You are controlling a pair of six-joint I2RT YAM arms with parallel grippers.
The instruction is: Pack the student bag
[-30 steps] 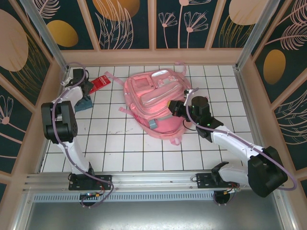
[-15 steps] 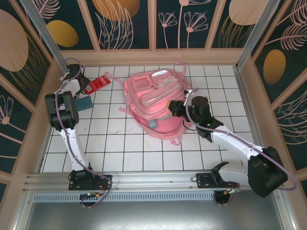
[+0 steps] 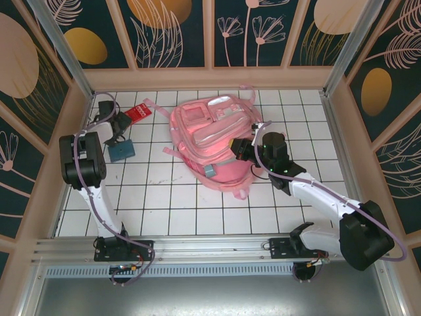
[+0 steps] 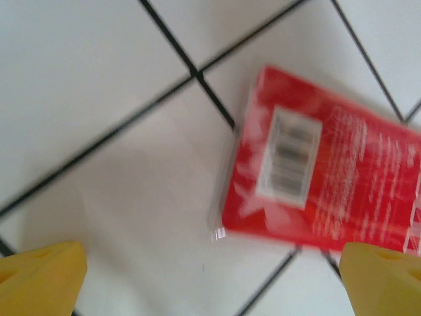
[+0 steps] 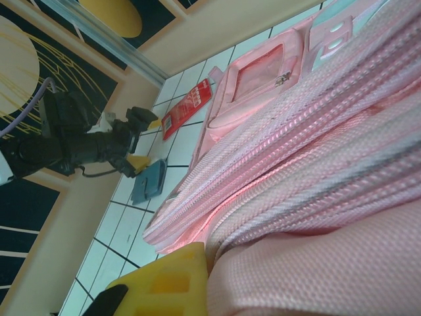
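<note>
Left arm is near the far-left corner. The left gripper (image 3: 122, 125) is now held just above the red packet (image 4: 329, 184) with jaws spread wide and nothing gripped. A pick of the packet is judged next. The teal pouch (image 3: 122, 151) is left on the tiled table (image 3: 184, 210) near the packet. The right gripper (image 3: 238, 149) is unchanged, clamped on the right side of the student bag (image 3: 207, 131), which lies flat mid-table, pockets up. Left arm is folded, wrist pitched down. Right arm is stretched forward-left.

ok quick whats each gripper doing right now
left gripper: open, holding nothing, over the red packet
right gripper: shut on the pink backpack, pinching its fabric
</note>
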